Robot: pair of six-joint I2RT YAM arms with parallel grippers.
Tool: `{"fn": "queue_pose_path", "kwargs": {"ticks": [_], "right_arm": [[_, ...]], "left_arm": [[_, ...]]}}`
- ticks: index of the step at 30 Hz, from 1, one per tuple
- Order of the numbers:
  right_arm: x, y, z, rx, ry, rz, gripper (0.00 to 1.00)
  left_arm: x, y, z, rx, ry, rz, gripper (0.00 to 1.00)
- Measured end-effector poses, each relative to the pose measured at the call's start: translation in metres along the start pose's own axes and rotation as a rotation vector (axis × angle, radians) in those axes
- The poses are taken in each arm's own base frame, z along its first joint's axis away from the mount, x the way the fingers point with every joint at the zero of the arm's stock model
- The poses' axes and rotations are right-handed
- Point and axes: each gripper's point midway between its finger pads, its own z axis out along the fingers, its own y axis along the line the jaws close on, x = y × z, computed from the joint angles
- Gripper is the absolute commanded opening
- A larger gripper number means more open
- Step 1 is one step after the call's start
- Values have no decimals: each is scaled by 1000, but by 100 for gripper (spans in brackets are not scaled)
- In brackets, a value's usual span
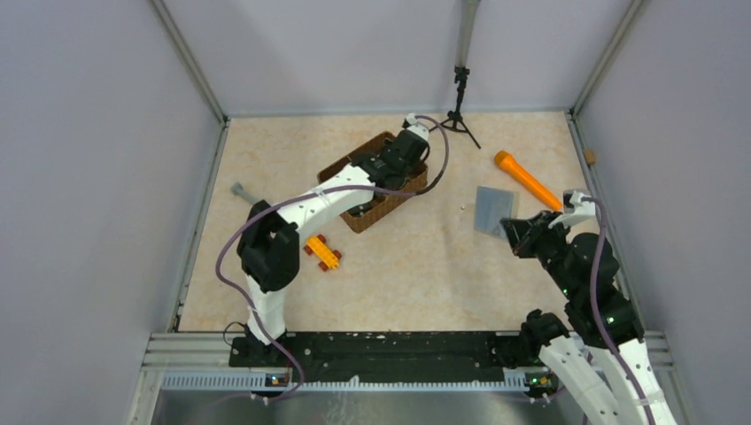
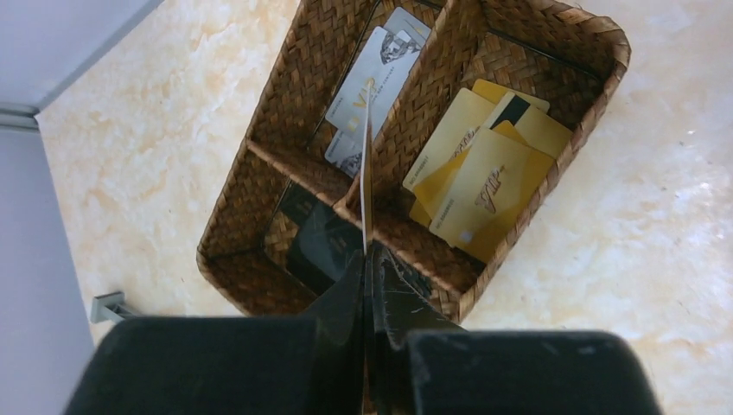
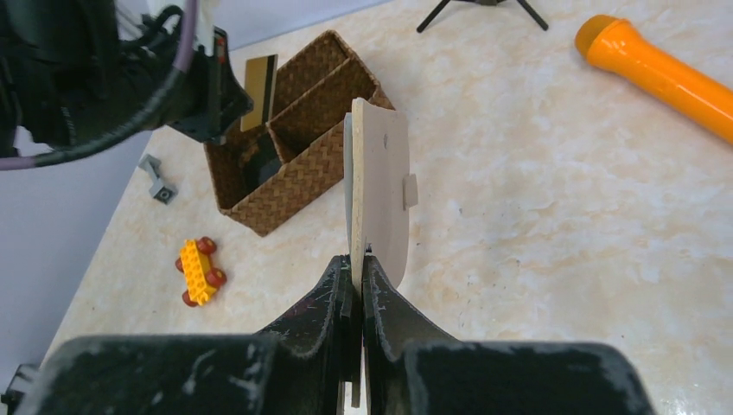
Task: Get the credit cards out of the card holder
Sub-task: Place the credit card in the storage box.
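Note:
My left gripper (image 2: pixel 366 259) is shut on a thin credit card (image 2: pixel 366 164), seen edge-on, above the brown wicker tray (image 2: pixel 406 229). From the right wrist view that card (image 3: pixel 259 86) is gold with a dark stripe. More cards lie in the tray: whitish ones (image 2: pixel 376 78) in one compartment, gold ones (image 2: pixel 488 173) in another. A black item (image 2: pixel 315 242) fills a third. My right gripper (image 3: pixel 357 264) is shut on the cream-beige card holder (image 3: pixel 380 186), held upright above the table; from above the holder (image 1: pixel 491 208) looks blue-grey, right of the tray (image 1: pixel 381 217).
An orange torch-like stick (image 1: pixel 528 180) lies at the back right. A yellow toy brick with red wheels (image 1: pixel 323 252) sits in front of the tray, and a small grey piece (image 1: pixel 241 191) lies to the left. A black tripod (image 1: pixel 460 106) stands by the back wall.

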Motion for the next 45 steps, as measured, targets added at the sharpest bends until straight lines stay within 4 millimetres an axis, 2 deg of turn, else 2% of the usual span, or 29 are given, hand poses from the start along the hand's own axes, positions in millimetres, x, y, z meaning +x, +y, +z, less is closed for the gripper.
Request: {"fn": "queue_pose_path", "kwargs": {"ticks": [9,10,13,15,21,24,29,31,33,34,36,39,45], "right_arm": [[-8,-7,-7,39,-69,57,0],[-6,-8,-7,40,-69,67,0],[3,-12,-7,43,-68,103,0],[10,-14,-7,45,-65,125,0],[13,-12,-6,36,-62,167,0],[16,-9,-3,18,-53,189,0],[33,0,5,-49,-4,232,0],[38,8,9,-96,22,250,0],[42,18,11,-150,44,268,0],[44,24,13,-184,58,280,0],[48,34,15,-238,83,295,0],[51,48,15,-318,110,321,0],[52,75,10,-489,148,366,0]], "left_arm": [[13,-20,43,-41,48,148,0],[14,-22,48,-44,51,167,2],[18,-29,61,-48,61,205,23],[20,-34,67,-45,70,218,33],[23,-35,64,-28,83,215,47],[20,-28,50,-21,75,193,52],[7,-3,4,-5,28,100,64],[5,3,-18,32,5,39,78],[6,4,-42,106,-21,-36,96],[9,3,-50,132,-25,-46,98],[19,-2,-66,209,-38,-104,99],[47,-10,-88,308,-25,-182,99],[91,-26,-122,484,-47,-341,99]]}}
